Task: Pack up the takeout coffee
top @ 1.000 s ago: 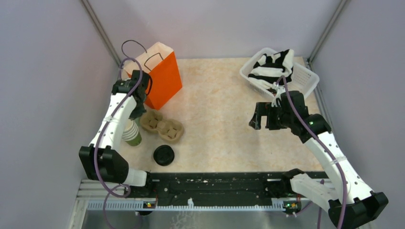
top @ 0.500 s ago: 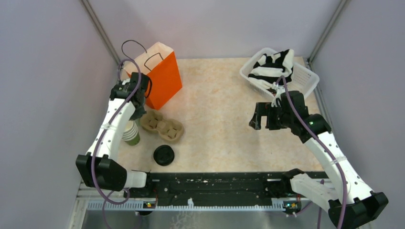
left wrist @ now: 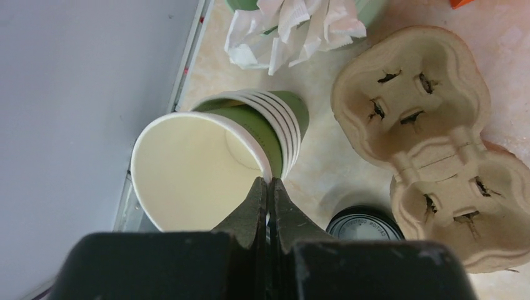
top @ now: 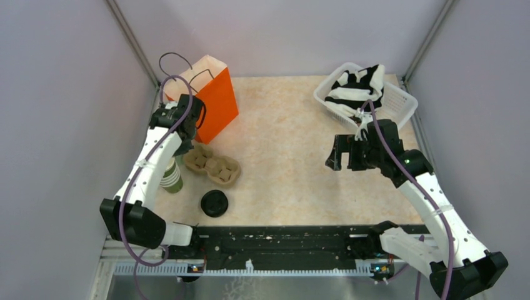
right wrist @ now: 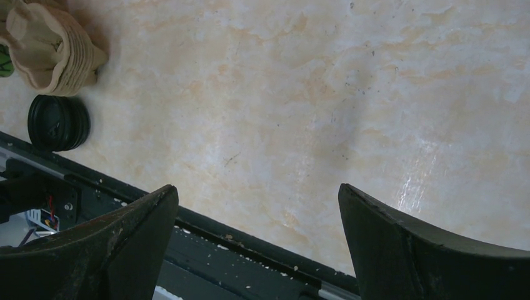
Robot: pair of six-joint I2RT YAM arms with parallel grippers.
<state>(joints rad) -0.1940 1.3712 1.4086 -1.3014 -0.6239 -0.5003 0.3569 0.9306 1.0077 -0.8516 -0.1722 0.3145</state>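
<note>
Left wrist has edged nearer the bag [top: 212, 103]; the right arm keeps its place. Only the left wrist view shows the left gripper [left wrist: 269, 182] pinched on the rim of the top cup [left wrist: 187, 169], which tilts out of the stack [left wrist: 294, 115]. The right gripper [right wrist: 257, 187] gapes wide above the table [right wrist: 325, 94]. I see no lidded coffee. A stack of lids lies near the carrier [left wrist: 425, 125]. The tabletop is marbled beige, the walls are pale, and a basket [top: 403, 106] sits far right.
</note>
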